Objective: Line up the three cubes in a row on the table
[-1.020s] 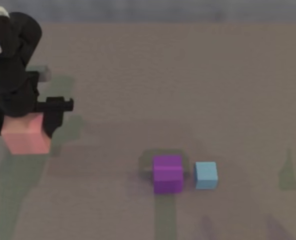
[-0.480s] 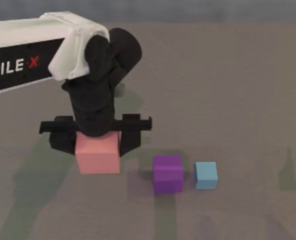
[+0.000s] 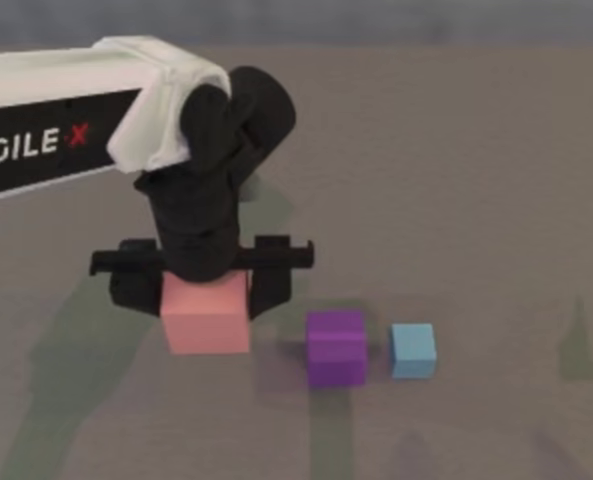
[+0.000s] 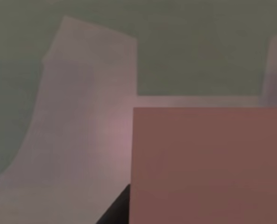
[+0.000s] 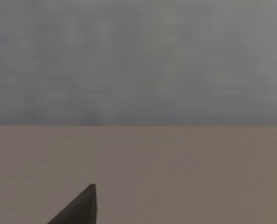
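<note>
**Left arm holds the salmon-pink cube next to the purple one**

In the top view the left arm of the AgileX pair reaches in from the nine o'clock edge of the table [image 3: 476, 180]. Its white link runs across the upper left part of the picture, and the black wrist bends down from it toward six o'clock. The left gripper [image 3: 205, 290] points straight down at the table, with its two black fingers spread along the line from nine to three o'clock. Between them sits the salmon-pink cube [image 3: 207, 318], and the jaws are clamped on its two opposite sides.

The purple cube [image 3: 336, 347] stands on the table at about four o'clock from the salmon-pink cube, near it but not touching. The light-blue cube [image 3: 413, 350] is just beside the purple one, at its three o'clock side, with a narrow gap. The purple and light-blue cubes are on one level line; the salmon-pink cube appears a little higher in the picture than this line.

In the left wrist view the salmon-pink cube [image 4: 208, 163] fills a large part of the picture, very close to the camera.

The right arm is not visible in the top view. The right wrist view shows only one dark fingertip [image 5: 80, 207] over the bare table, so the state of the right jaws cannot be told.
</note>
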Available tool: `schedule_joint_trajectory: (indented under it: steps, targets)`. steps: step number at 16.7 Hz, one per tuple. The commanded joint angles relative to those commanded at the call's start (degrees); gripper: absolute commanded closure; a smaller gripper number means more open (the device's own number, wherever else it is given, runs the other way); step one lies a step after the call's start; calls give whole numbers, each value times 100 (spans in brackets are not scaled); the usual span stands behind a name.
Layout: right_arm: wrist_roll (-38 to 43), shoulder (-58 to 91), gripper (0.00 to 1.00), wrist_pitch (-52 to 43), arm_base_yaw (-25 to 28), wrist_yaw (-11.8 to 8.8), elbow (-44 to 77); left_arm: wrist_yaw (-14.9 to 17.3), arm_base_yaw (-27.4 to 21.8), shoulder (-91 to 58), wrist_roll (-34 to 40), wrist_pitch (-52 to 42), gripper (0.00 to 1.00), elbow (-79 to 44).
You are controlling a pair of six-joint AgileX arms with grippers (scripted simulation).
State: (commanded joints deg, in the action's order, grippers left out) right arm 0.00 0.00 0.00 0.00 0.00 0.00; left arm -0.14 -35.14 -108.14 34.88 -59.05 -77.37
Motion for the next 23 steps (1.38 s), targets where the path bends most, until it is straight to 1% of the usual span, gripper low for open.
schedule_joint_trajectory:
  steps: [7,12,23]
  targets:
    - [0,0,0,0,0,0,0,0,-9,-432,5,1205,100,760]
    - [0,0,0,0,0,0,0,0,-8,-460,7,1276,100,808]
    - [0,0,0,0,0,0,0,0,-8,-460,7,1276,17,808]
